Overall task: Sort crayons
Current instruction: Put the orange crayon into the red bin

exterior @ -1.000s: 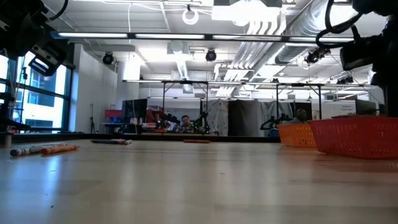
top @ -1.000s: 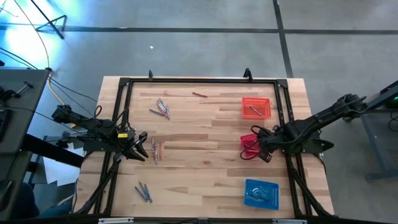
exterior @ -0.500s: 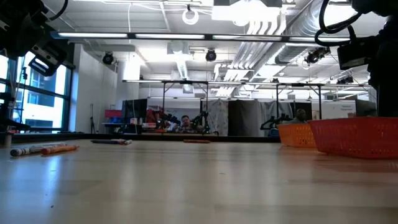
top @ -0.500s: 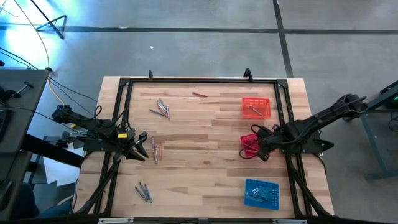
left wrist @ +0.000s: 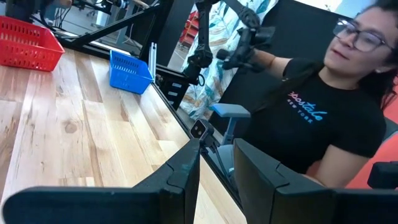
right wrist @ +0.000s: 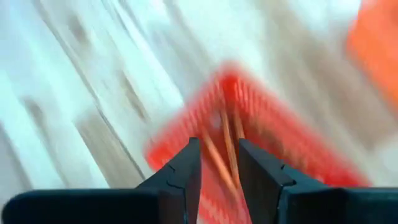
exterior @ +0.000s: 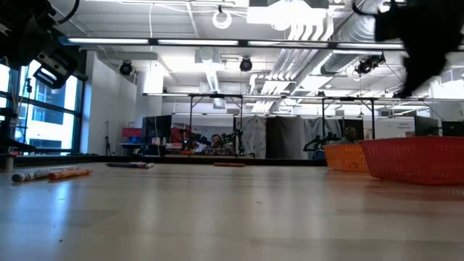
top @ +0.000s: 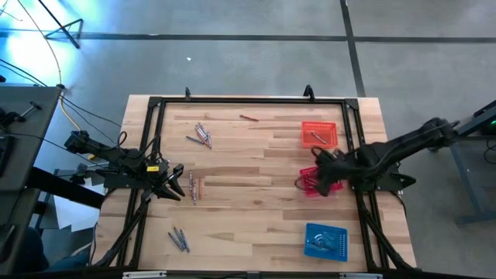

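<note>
Crayons lie on the wooden table in loose groups: grey ones at the far left, a red one near the far edge, two grey and one orange by my left gripper, and several near the front. My left gripper hovers level at the table's left side, open and with nothing in it. My right gripper hangs slanting down over the red basket, open. Thin crayons lie in that basket below its fingers.
An orange basket holding a crayon stands far right, and a blue basket with crayons near right. A black frame runs round the table's edge. A person sits beyond the table's near side. Bare wood spans the middle.
My right gripper has risen above the red basket and drifted a little toward the table's left and far side, tipping as it rose. The baskets and the crayons on the table have stayed where they were.
</note>
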### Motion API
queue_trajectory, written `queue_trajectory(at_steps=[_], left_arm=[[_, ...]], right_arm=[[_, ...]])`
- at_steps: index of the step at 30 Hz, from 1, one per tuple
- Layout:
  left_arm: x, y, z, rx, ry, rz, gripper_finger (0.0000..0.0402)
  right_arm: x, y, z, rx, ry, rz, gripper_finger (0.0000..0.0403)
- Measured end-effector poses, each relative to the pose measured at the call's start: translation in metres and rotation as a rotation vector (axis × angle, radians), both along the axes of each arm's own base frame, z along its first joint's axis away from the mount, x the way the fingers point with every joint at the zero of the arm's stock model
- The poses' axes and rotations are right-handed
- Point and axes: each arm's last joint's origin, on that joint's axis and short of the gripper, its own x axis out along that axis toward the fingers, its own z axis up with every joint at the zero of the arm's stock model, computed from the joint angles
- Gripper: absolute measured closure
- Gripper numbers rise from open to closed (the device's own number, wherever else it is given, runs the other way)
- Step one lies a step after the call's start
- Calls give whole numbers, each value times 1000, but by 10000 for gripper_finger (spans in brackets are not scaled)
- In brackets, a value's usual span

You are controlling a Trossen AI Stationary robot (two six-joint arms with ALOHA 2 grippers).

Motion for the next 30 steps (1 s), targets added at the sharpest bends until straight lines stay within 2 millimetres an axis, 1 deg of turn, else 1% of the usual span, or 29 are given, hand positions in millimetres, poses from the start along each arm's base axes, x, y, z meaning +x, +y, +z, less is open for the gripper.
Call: queue_trajectory(at_steps=[2, 4, 6, 9, 15, 18, 21, 25, 28, 30], left_arm=[[0, 0, 0, 0, 0, 0, 316], [0, 0, 0, 0, 0, 0, 316], [0, 0, 0, 0, 0, 0, 316], [0, 0, 0, 0, 0, 0, 316], [0, 0, 0, 0, 0, 0, 316], [0, 0, 0, 0, 0, 0, 316], [0, 0, 0, 0, 0, 0, 316], [0, 0, 0, 0, 0, 1, 316], [0, 0, 0, 0, 0, 0, 316], [0, 0, 0, 0, 0, 0, 316]], right_arm=[[14, -5, 14, -44, -95, 21, 311], [30, -12, 17, -71, -127, 38, 311], [49, -22, 13, -114, -124, 45, 311], [79, -43, 7, -182, -113, 61, 312], [147, -85, -6, -230, -157, 133, 312], [181, -104, -18, -270, -126, 169, 312], [210, -122, -29, -302, -81, 217, 312], [240, -149, -46, -317, 2, 280, 312], [256, -171, -48, -311, 58, 273, 312], [263, -186, -49, -293, 101, 254, 312]])
